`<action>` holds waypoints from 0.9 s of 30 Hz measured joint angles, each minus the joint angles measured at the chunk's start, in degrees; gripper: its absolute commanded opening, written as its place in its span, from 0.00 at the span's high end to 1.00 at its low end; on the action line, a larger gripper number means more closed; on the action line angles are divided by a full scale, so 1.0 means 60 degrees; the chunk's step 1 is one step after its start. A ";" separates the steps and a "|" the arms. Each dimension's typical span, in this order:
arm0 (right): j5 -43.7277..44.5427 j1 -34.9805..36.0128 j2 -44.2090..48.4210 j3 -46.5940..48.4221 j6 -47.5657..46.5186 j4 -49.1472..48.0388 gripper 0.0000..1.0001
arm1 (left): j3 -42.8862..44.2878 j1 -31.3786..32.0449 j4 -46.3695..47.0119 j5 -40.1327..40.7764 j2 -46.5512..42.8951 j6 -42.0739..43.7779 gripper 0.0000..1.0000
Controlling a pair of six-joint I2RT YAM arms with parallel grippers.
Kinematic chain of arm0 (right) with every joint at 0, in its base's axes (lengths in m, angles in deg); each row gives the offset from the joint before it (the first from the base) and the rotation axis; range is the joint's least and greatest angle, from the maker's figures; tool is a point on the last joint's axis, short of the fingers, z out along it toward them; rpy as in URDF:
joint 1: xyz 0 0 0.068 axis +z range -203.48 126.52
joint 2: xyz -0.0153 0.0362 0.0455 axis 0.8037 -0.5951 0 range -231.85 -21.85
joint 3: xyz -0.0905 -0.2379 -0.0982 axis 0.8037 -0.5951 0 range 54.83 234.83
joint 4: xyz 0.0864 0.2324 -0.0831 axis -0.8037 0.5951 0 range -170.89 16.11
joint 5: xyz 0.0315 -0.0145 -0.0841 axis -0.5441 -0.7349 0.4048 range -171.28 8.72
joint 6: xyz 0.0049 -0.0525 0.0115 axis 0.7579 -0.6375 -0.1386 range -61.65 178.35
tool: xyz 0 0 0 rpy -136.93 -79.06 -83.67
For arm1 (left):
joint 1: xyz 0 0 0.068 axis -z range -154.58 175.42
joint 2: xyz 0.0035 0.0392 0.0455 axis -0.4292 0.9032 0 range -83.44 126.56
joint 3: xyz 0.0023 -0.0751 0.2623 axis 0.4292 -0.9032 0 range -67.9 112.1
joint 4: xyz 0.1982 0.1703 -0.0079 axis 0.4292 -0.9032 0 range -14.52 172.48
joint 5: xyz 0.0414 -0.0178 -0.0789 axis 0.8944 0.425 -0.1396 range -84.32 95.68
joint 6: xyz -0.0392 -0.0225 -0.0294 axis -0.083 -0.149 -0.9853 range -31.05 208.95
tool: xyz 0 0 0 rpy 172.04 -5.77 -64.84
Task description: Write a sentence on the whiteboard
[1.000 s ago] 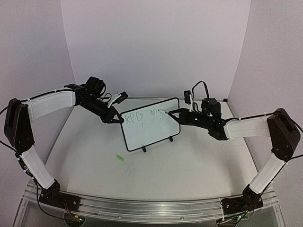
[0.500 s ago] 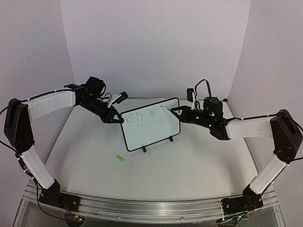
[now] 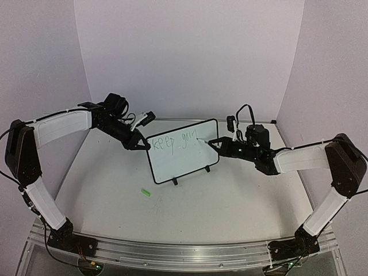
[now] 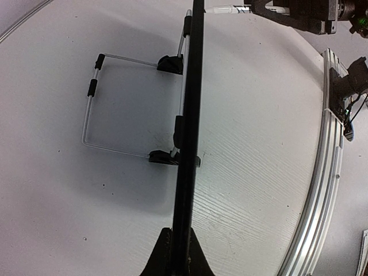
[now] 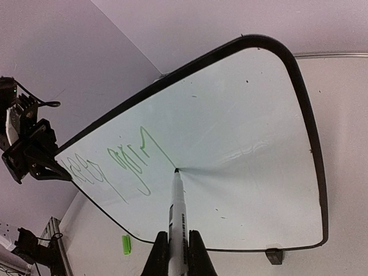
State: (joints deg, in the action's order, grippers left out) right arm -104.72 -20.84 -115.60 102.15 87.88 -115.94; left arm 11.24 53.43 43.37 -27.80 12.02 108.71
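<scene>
— Now, where does the whiteboard (image 3: 183, 151) stand, and what does it carry?

— Mid-desk, tilted back on two black feet (image 3: 174, 181), with its long axis running from one arm towards the other. The sentence (image 3: 172, 142) is one green line along the board's top edge, two words so far, roughly "keep goin".

— Which pincer does what?

— The left pincer (image 4: 175, 253) is clamped on the board's left edge, one finger on each face. The right pincer (image 5: 174, 244) is closed around one white marker (image 5: 177, 210) at the board's upper right. The tip touches the surface just past the last letter.

— Which relation governs the coming stroke?

— Direction. The board lies straight ahead of the right pincer, towards the left arm. A wide bare stretch remains between the tip and the board's right edge, while the whole lower half is blank. By this reading, the next stroke belongs on the same line, and the right arm is the one placed to write it.

— Anything else?

— One green cap (image 3: 146, 192) lies on the desk (image 3: 241, 195), in front of the board's lower left corner.
</scene>
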 measured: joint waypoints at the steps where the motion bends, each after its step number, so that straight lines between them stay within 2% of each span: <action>1: 0.0003 0.0000 0.0000 -0.0024 0.0009 0.0001 1.00 | 0.0000 0.0000 0.0000 0.0000 0.0000 0.0000 1.00; 27: -0.0353 -0.0439 0.0322 -0.0024 0.0327 -0.0341 1.00 | 0.0000 0.0000 0.0000 0.0000 -0.0001 0.0000 1.00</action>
State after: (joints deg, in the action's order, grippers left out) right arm -106.84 -23.48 -113.67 102.00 89.84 -117.98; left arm 11.24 53.43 43.37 -27.80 12.01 108.71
